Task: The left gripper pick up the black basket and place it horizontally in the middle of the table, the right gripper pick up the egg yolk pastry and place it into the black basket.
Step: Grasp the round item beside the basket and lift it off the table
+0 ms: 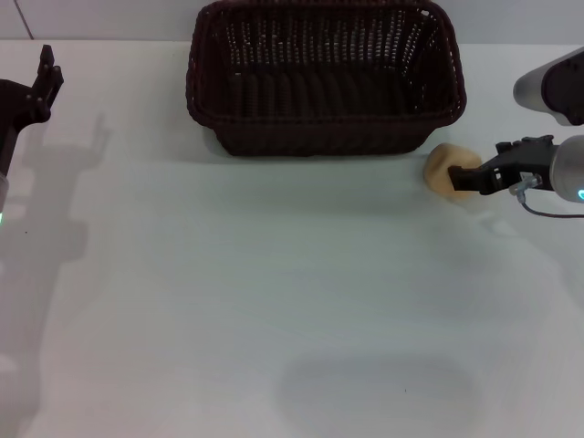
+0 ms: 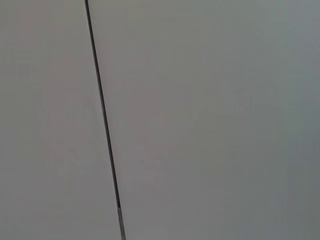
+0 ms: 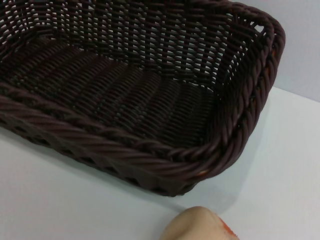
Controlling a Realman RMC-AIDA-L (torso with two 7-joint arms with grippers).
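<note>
No text, label, brand, number or sign can be read anywhere in these views.
</note>
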